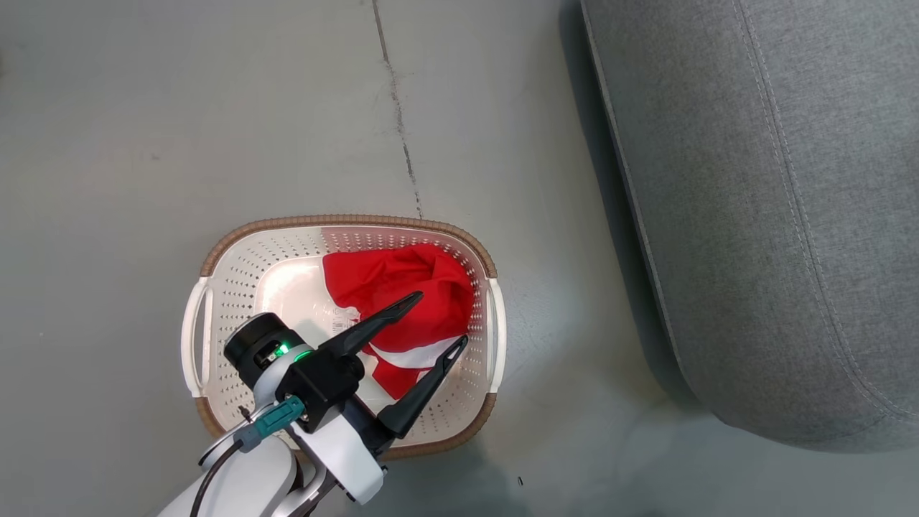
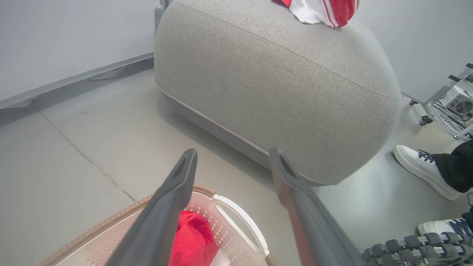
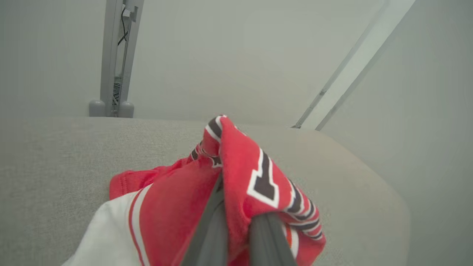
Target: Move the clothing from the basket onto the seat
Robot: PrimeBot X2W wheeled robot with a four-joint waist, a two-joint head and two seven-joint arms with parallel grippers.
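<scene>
My left gripper [image 1: 442,317] hangs over the basket [image 1: 237,276] with its fingers spread wide apart. The basket sits on the floor [image 1: 215,108] left of the seat [image 1: 775,215], with one red garment [image 1: 402,280] bunched in its right half, and I can't tell if the tips touch it. The right gripper [image 3: 238,221] is clamped tight on another red and white garment [image 3: 166,207] resting on top of the seat, and a person's white sneakers [image 2: 421,170] are on the floor beside it
</scene>
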